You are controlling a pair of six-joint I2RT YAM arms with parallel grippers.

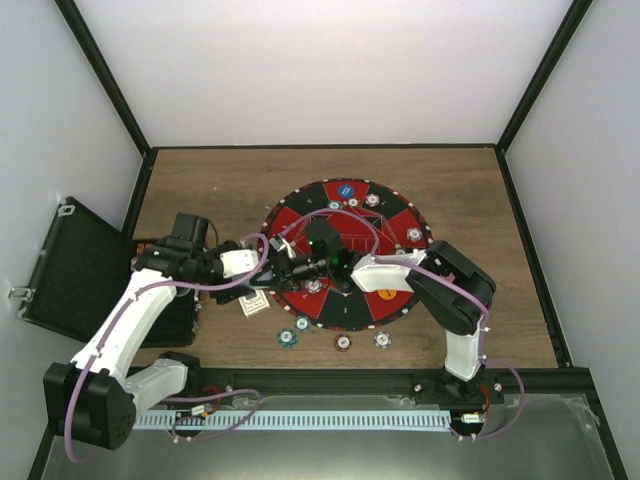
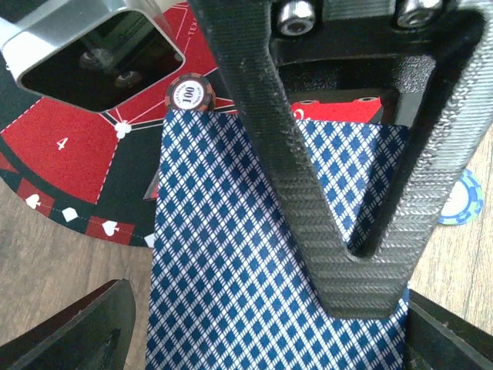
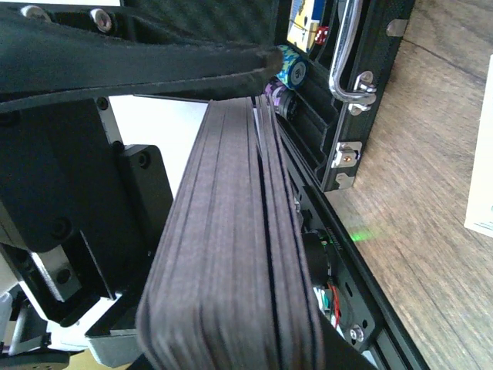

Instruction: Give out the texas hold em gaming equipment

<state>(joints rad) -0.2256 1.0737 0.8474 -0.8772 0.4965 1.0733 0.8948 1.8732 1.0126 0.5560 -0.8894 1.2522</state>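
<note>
Top external view: we see a brown wood table (image 1: 240, 180) boxed in by white walls (image 1: 320, 70). A round red-and-black mat (image 1: 345, 315) lies mid-table and an open black case (image 1: 70, 270) sits at the left edge.

Both arms meet over the mat's left rim. The deck of cards (image 2: 231, 293), blue diamond backs, is up off the table between them. The right gripper (image 1: 300, 268) pinches the deck: one finger (image 2: 308, 193) lies flat on the top card, and its own camera shows the deck edge-on. The left gripper (image 2: 269, 331) has its tips spread either side of the deck; we cannot tell if they press it.

More gear:
- loose cards (image 1: 255, 303) on the wood just off the mat
- four chips (image 1: 343, 343) in front of the mat
- blue button (image 1: 345, 190) on the mat's far side
- orange button (image 1: 385, 293) on its near right
- more chips (image 3: 293, 69) racked in the case

Writing: a brown chip (image 2: 189, 91) reads "100" and a red mat sector reads "4". Other mat print is too small to read.
</note>
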